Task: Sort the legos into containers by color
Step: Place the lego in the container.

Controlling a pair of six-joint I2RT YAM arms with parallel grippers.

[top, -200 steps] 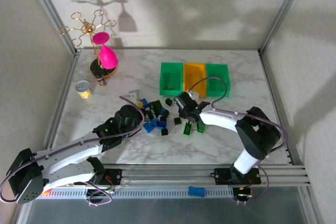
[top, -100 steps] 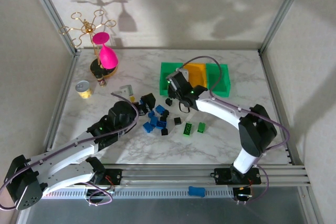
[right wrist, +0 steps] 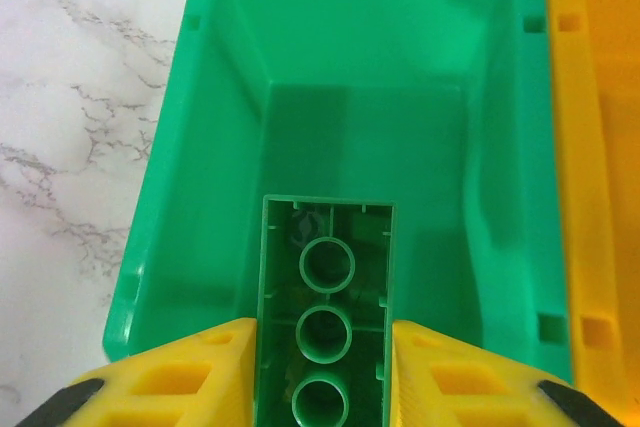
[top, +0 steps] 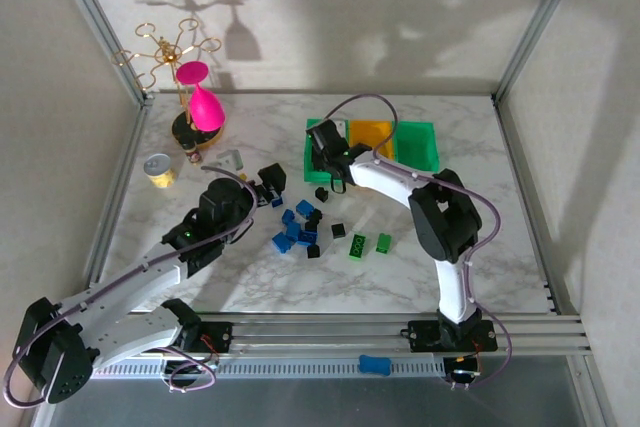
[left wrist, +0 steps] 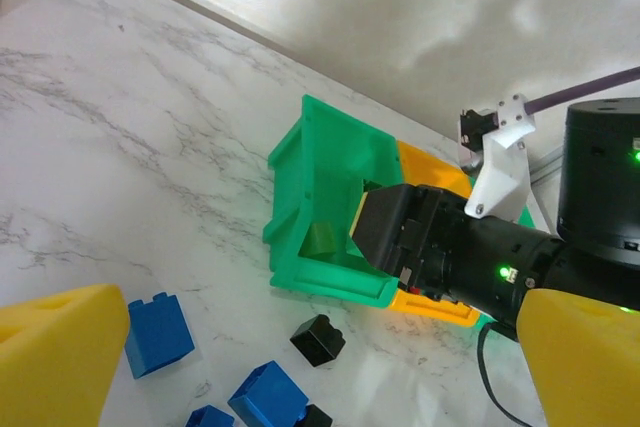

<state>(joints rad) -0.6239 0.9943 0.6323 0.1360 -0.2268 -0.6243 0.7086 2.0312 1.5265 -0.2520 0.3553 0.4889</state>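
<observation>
The right gripper (right wrist: 325,352), pinching a long green plastic brick (right wrist: 327,277), has swung up-frame over the left green plastic bin (right wrist: 350,67); release looks due.

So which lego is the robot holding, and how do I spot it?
On the marble table, find the leftmost green bin in the far row. Just over it, the right claw pinches a long green lego. The other green legos lie on the table; this one's in the air, hollow side showing.
</observation>
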